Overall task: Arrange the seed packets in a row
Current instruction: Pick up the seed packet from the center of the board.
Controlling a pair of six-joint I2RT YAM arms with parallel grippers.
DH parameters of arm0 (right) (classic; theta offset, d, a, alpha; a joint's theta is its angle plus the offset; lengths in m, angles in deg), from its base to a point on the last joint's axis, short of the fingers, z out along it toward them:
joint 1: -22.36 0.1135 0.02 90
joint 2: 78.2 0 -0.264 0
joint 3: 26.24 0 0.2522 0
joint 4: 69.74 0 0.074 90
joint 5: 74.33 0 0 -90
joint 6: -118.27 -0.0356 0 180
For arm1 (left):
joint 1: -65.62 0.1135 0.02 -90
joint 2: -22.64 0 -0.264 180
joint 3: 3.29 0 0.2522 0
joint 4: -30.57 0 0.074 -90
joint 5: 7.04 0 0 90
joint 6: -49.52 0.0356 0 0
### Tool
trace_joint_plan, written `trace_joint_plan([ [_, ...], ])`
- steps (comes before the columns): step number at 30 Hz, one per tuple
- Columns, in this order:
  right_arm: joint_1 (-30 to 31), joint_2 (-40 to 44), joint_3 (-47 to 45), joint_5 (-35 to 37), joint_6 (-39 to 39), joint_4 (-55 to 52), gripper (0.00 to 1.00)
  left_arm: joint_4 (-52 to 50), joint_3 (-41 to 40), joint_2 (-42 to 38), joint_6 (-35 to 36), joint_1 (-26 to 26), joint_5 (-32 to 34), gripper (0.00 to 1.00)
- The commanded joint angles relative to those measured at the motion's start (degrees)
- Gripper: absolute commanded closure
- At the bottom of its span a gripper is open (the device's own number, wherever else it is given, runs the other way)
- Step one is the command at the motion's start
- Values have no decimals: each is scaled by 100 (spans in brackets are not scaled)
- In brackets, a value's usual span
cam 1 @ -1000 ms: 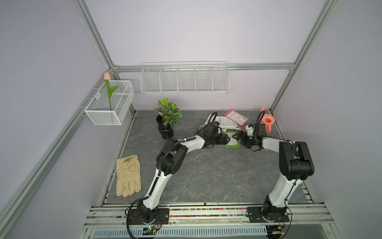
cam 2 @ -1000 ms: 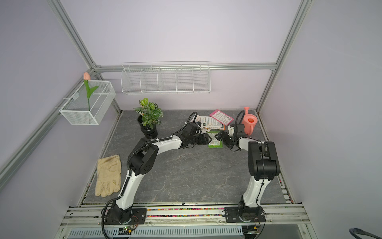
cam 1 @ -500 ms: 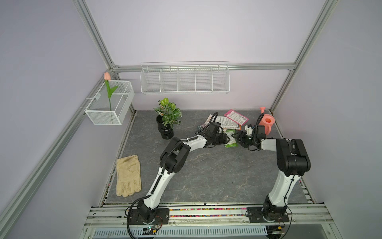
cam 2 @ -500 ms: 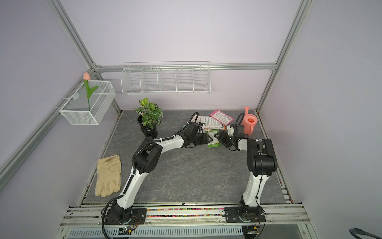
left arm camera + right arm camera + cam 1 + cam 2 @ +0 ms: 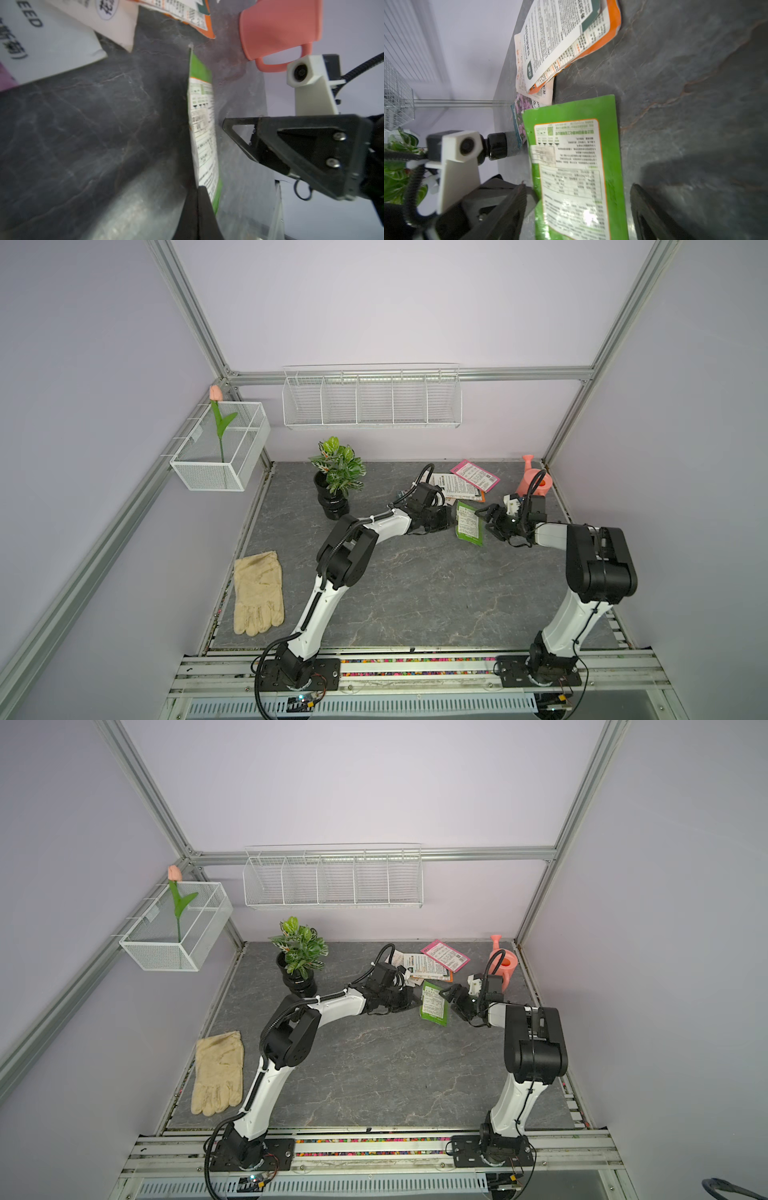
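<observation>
While no row had yet been started on the table (image 5: 415, 593), the layout ran as follows. At far left lay a glove (image 5: 257, 593), then a potted plant (image 5: 337, 472) farther back. The left claw (image 5: 450, 519) was clamped fully shut on one edge of the green packet (image 5: 469, 524), holding it raised on edge with its printed back toward the right arm. The right claw (image 5: 485, 521) stood open, its jaws spread to either side of that packet and gripping nothing. Behind them, the other packets (image 5: 457, 487) lay overlapped in a heap near the back wall, beside a watering can (image 5: 534, 483); their exact count could not be told. By this evidence the task was at an early stage: no packet was placed, and all were left to lay out.
</observation>
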Motion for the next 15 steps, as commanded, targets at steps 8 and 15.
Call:
trace_joint_plan([
  [8, 781, 2847, -1270, 1816, 1860, -470, 12, 2095, -1033, -1621, -3887, 780, -1314, 100],
  [15, 2483, 3873, -2084, 3379, 3337, 529, 8, 4358, -2156, -1991, -6275, 769, -1154, 100],
])
